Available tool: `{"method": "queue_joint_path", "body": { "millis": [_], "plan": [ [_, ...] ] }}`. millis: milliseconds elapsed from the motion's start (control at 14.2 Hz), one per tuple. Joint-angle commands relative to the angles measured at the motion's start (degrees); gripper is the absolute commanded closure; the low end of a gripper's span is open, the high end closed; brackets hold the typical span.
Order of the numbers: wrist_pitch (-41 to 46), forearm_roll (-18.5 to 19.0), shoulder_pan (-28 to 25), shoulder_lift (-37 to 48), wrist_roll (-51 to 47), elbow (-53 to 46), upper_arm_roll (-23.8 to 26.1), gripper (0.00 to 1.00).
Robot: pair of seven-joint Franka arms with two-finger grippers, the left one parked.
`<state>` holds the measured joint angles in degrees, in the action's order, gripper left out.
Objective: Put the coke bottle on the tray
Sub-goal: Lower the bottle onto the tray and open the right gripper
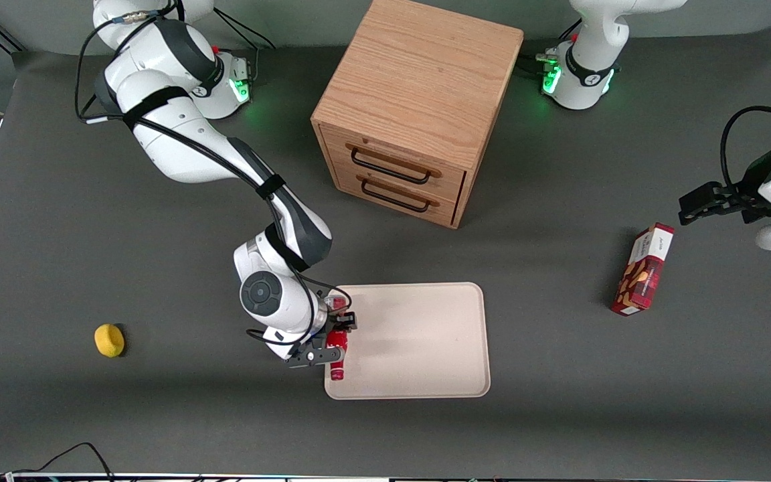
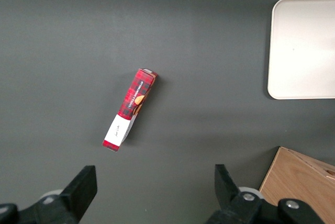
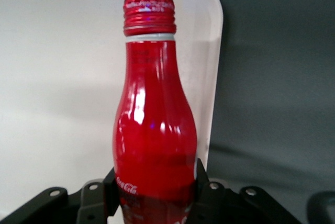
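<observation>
coke bottle (image 3: pixel 154 130) gripped at its lower body by the closed gripper (image 1: pixel 336 338), base hidden, apparently lying over the tray (image 1: pixel 419 341) edge

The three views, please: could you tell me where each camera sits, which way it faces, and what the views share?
Front view: high above the table, looking down on the wooden drawer cabinet, tray, lemon and the right arm.
Left wrist view: on the parked arm, facing down at the snack box; its own fingers show.
Right wrist view: on the working arm, looking along the gripper shut on the coke bottle, over the tray's edge.
Shared: all three show the tray.
</observation>
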<state>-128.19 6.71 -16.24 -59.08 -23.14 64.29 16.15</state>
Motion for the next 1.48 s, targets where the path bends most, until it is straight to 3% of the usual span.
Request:
{"method": "queue_joint_path", "body": {
  "millis": [0,494,564,635,1410],
  "plan": [
    [-1.36,-0.03,-0.54,-2.09,0.02,-2.59,0.19,1.0],
    [-2.15,-0.03,-0.63,-2.89,-0.51,-2.68,0.2,1.0],
    [-2.24,0.06,-0.63,-2.8,-0.24,-2.59,0.2,0.34],
    [-2.24,0.67,-0.89,-2.8,0.28,-2.5,0.11,0.0],
    [-2.85,0.85,-1.86,-2.89,0.2,-2.33,-0.07,0.0]
  ]
}}
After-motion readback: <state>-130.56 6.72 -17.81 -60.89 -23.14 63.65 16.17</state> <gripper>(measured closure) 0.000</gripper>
